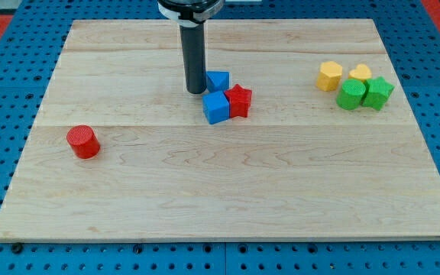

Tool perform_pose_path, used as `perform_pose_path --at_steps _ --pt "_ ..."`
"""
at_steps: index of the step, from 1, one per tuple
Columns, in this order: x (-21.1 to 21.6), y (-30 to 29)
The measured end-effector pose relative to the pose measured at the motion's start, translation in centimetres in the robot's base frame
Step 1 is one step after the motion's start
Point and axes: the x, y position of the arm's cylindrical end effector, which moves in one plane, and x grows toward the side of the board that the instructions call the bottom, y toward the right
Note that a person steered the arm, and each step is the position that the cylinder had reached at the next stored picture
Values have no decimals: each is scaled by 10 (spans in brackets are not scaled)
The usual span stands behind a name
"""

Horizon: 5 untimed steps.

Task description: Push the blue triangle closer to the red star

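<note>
My tip is the lower end of a dark rod coming down from the view's top. It stands right beside the left side of the blue triangle, touching or nearly touching it. The red star lies just below and to the right of the blue triangle, close against it. A blue cube sits against the red star's left side, just below my tip.
A red cylinder stands at the view's left on the wooden board. At the view's upper right is a cluster: a yellow block, a yellow heart-like block, and two green blocks.
</note>
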Motion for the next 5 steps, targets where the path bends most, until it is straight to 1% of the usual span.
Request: perform_pose_path --at_steps 3,4,5 --pt "-7 30" --pt "-16 30" --pt "-38 30"
